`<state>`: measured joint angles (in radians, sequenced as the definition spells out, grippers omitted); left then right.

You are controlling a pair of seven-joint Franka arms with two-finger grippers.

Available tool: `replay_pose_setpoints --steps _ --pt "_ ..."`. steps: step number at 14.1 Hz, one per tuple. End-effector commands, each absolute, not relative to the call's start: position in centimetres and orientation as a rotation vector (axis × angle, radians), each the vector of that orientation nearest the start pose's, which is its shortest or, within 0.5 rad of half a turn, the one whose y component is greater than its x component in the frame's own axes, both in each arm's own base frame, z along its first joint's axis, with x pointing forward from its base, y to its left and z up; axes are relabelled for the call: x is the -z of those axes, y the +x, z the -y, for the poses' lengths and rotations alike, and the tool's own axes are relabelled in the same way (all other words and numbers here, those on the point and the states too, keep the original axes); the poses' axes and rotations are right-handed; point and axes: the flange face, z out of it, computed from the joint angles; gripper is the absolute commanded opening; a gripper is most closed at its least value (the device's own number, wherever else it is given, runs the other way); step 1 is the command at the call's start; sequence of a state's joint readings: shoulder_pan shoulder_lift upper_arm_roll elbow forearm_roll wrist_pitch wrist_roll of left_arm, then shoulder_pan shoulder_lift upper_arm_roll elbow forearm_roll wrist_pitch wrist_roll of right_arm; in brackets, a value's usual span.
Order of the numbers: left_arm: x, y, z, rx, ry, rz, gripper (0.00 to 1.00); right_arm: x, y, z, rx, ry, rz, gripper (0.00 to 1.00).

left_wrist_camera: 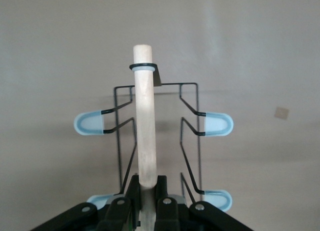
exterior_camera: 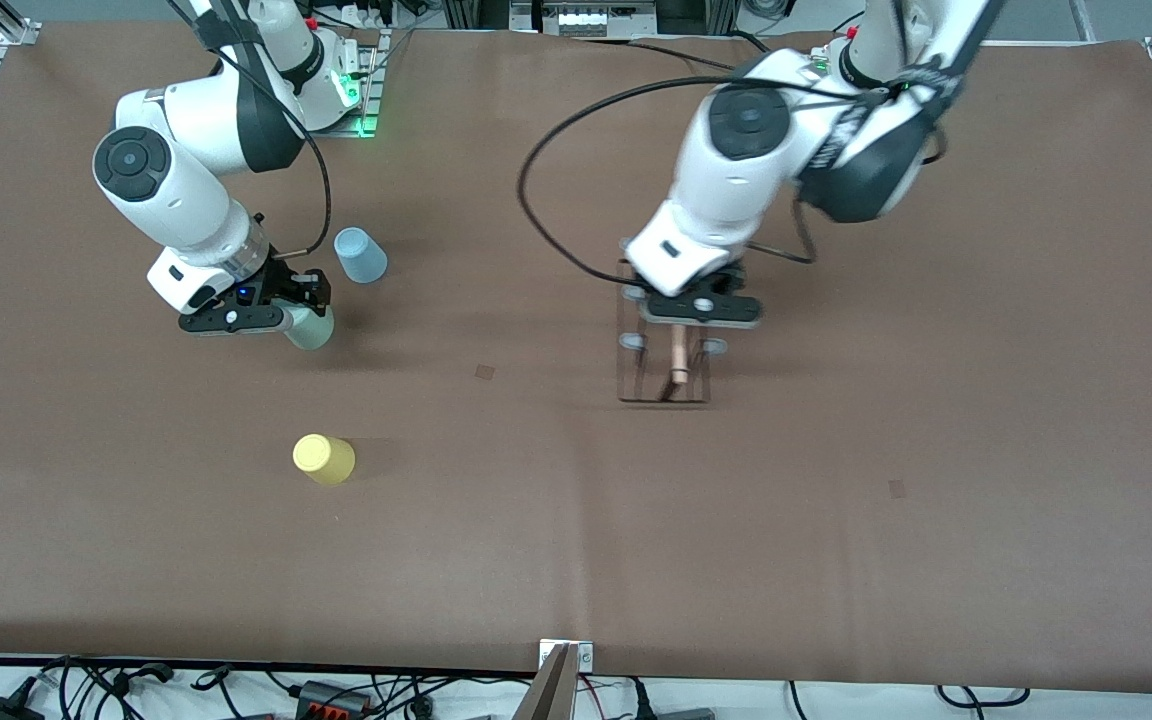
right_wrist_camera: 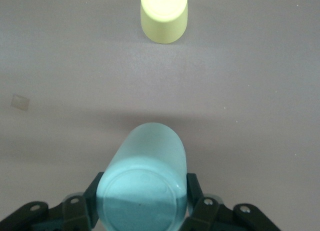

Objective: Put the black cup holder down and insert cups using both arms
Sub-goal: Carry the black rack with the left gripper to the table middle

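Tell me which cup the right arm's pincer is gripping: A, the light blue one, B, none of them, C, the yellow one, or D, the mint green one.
D: the right pincer is closed on the mint green cup, while the yellow cup and the light blue cup stand free on the table.

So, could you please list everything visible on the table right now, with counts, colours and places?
black cup holder: one, black wire with wooden rod, above the table, gripped at the rod.
mint green cup: one, held.
light blue cup: one, upside down, beside the mint green cup, farther from the front camera.
yellow cup: one, upside down, nearest the front camera.
left gripper: shut on the rod.
right gripper: shut on the mint green cup.
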<state>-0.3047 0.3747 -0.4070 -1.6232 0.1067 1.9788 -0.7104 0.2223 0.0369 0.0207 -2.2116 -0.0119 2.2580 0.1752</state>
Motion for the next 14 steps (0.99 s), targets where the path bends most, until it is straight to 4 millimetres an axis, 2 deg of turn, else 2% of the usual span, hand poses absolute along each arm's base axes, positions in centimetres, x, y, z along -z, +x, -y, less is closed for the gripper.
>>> replay_pose_setpoints --steps 1,3,4,6,10,14 --pt "-41.0 52.9 43.2 -0.066 -3.199 -0.037 0.04 -36.9 51.2 -12.7 0.013 -3.148 0.150 0.17" --pt "-39.3 52.0 45.2 -0.101 -3.196 -0.070 0.04 -36.9 51.2 -12.7 0.013 -3.148 0.150 0.17" --pt "-38.4 51.9 45.6 -0.121 -3.191 -0.058 0.04 -36.9 51.1 -12.8 0.013 -3.148 0.148 0.17" --pt "-38.0 51.3 47.0 -0.084 -3.200 -0.091 0.04 -37.0 51.1 -13.0 0.016 -3.148 0.143 0.18" --pt "-36.2 50.7 48.0 -0.088 -3.185 -0.062 0.04 -37.0 51.1 -13.0 0.013 -3.149 0.138 0.18" --pt "-35.6 51.0 48.7 0.018 -3.175 0.004 0.05 -36.9 51.0 -12.9 0.001 -3.150 0.155 0.18"
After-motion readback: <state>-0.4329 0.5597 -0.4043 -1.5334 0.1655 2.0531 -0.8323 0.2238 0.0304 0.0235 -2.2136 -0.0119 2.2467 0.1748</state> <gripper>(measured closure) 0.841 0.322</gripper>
